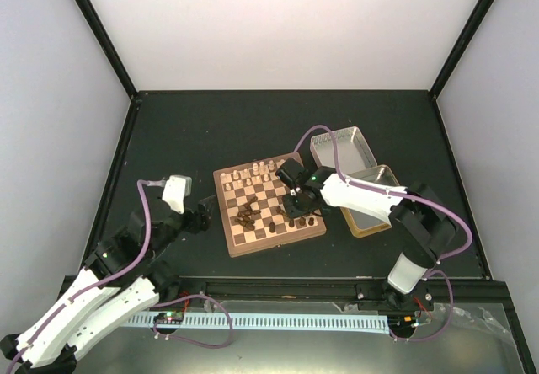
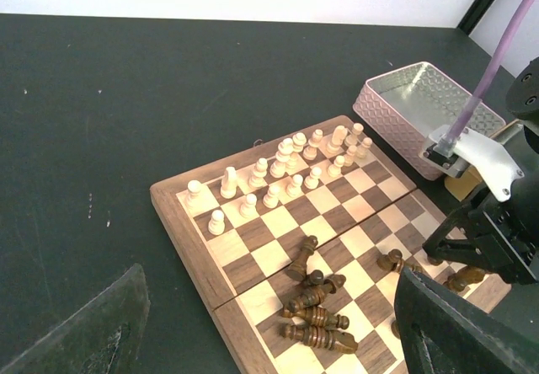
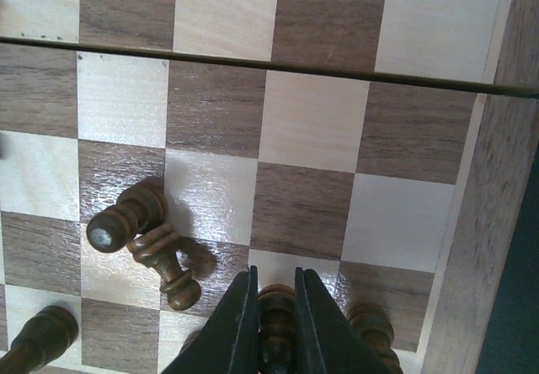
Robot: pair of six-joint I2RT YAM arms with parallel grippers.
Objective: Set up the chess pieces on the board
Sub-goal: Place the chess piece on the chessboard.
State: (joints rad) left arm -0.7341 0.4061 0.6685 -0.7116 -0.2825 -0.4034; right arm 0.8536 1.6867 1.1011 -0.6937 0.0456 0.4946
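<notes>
The board (image 1: 232,241) lies mid-table. Cream pieces (image 1: 253,174) stand in its far rows, also in the left wrist view (image 2: 286,168). Dark pieces (image 2: 318,311) lie in a heap on the near half (image 1: 247,216). My right gripper (image 3: 275,283) is low over the board's right side (image 1: 296,216). It is shut on an upright dark piece (image 3: 276,305) beside the brown rim (image 3: 493,222). Two dark pieces (image 3: 147,239) lie toppled to its left, another (image 3: 370,323) stands to its right. My left gripper (image 2: 269,307) is open and empty, off the board's left edge (image 1: 198,220).
Two metal tin halves stand right of the board, one at the back (image 1: 345,148) and one nearer (image 1: 375,222) under the right arm. The back tin shows in the left wrist view (image 2: 421,104). Dark table mat (image 1: 185,130) surrounds the board.
</notes>
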